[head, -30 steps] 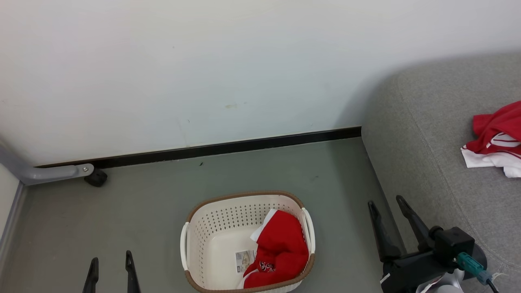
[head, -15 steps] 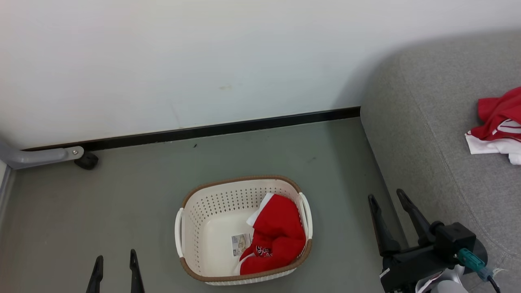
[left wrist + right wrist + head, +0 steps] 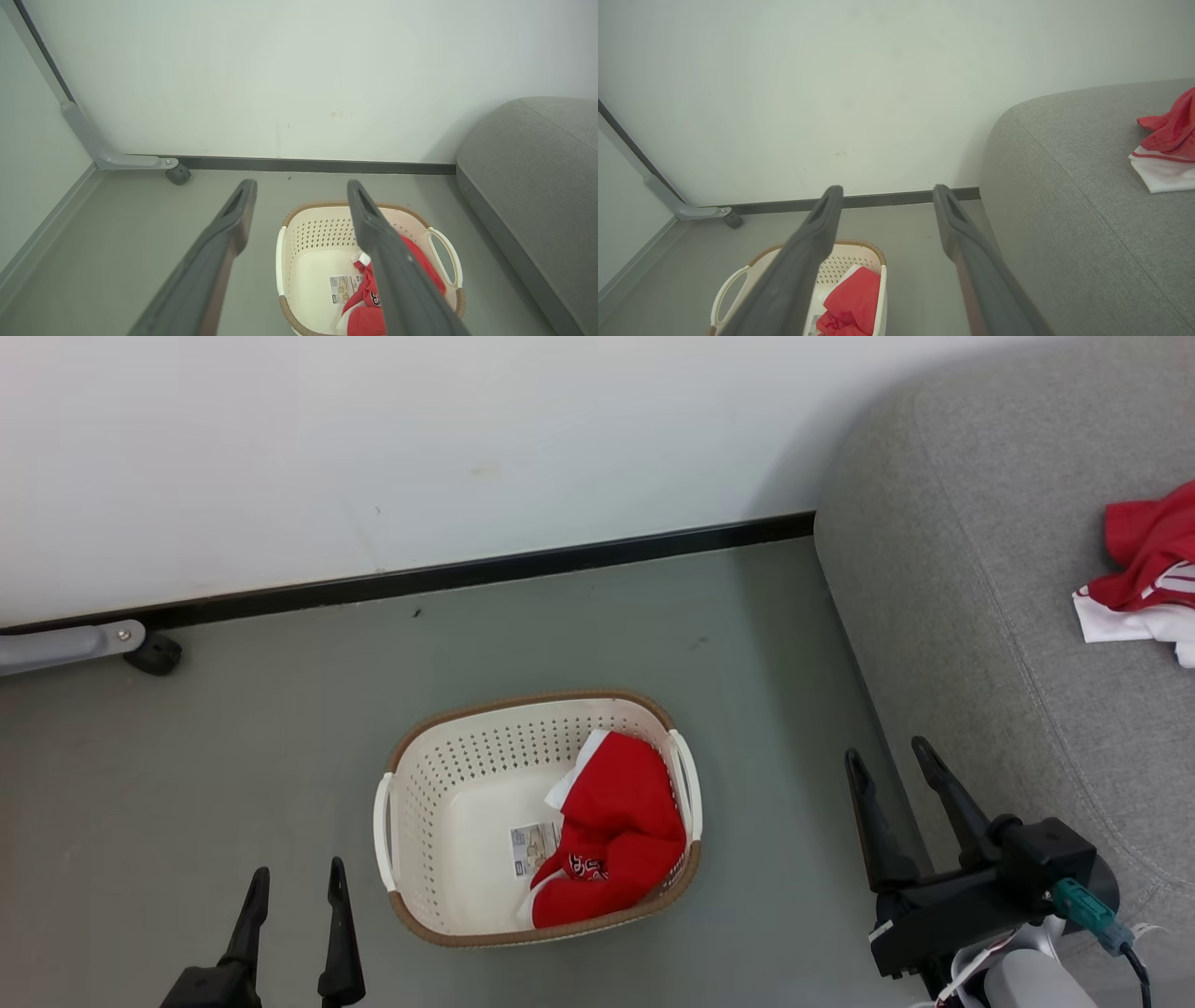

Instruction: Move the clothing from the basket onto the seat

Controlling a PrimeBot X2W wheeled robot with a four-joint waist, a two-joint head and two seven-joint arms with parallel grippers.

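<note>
A cream basket (image 3: 439, 803) with a brown rim stands on the grey floor; a red garment (image 3: 611, 835) with a white collar lies bunched in its right half, beside a label sticker. The same basket (image 3: 303, 261) and red garment (image 3: 420, 268) appear between and behind my left fingers. Another red and white garment (image 3: 1144, 569) lies on the grey seat (image 3: 971, 616) at the right. My left gripper (image 3: 297, 882) is open, low and left of the basket. My right gripper (image 3: 892, 756) is open, empty, between the basket and the seat's edge. The basket (image 3: 850, 254) sits to its left, and the seat (image 3: 1064, 196) to its right.
A white wall with a black skirting strip (image 3: 485, 574) runs behind the basket. A grey metal leg with a black caster (image 3: 154, 653) stands at the far left by the wall. Open floor lies around the basket.
The head camera has tilted down, so the whole picture slid upward. Both grippers stay open; the left one shows more of its fingers and is closer to the basket.
</note>
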